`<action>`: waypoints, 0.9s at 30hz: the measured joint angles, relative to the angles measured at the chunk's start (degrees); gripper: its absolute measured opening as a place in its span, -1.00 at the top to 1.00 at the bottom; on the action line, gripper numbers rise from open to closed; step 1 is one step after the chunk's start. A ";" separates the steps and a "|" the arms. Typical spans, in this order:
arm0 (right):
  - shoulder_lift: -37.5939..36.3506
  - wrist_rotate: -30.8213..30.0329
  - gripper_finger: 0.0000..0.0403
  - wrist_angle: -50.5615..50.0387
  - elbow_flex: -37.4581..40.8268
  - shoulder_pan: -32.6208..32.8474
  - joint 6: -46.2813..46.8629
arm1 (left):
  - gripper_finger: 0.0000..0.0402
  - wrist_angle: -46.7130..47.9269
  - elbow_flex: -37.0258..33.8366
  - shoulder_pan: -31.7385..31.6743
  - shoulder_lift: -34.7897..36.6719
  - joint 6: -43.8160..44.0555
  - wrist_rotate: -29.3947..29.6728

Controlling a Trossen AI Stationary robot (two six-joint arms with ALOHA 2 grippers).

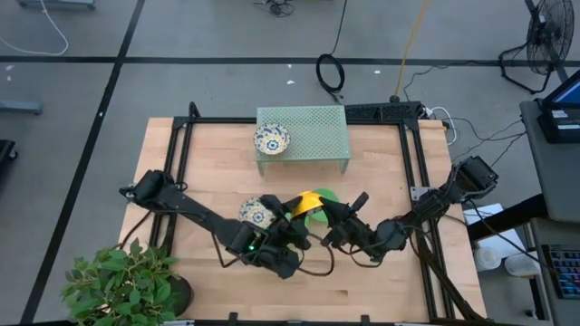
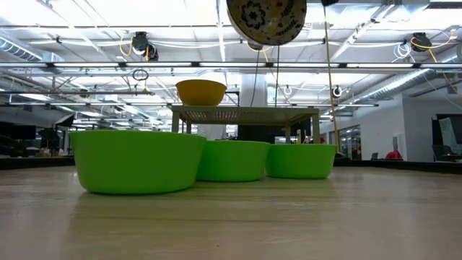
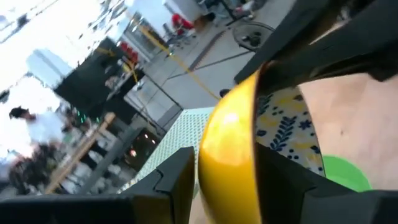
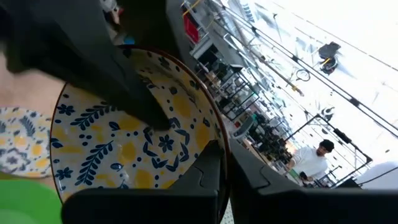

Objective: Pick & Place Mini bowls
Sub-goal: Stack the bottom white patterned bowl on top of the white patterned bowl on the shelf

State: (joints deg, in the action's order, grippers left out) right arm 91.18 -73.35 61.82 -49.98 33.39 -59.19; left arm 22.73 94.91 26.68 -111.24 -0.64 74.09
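While the right tool pinches a floral bowl (image 1: 256, 214) aloft, tipped on edge, the left tool's jaws are part open around it.

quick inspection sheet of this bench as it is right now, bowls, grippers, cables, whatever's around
surface: wooden table, bare wood, no spills seen
job's things: three green bowls stand close together on the table; one floral bowl sits on the mesh rack; a second floral bowl is by the left arm, support unclear; a tilted floral bowl is held off the table
clutter: potted plant at the table's corner
grippers: right gripper pinches the tilted floral bowl's rim, jaws closed on it; left gripper's jaws are part open around it
cables: black coil and yellow cable on the floor
surroundings: fan; a person far behind
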 joint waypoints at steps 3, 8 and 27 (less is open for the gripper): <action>0.00 -0.33 1.00 -2.56 0.00 0.13 2.36 | 0.23 -0.07 0.00 0.02 0.00 -3.75 -1.67; 0.00 1.04 1.00 -11.30 0.00 0.04 5.41 | 0.23 0.06 0.00 -0.38 0.00 -9.10 -5.96; 0.00 0.38 0.98 -15.30 0.07 0.04 9.73 | 0.81 7.25 0.02 -1.76 0.15 3.27 -10.15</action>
State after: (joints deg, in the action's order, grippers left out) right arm 91.18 -72.97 46.52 -49.91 33.43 -49.46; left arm 29.98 94.94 24.92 -111.09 2.63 63.94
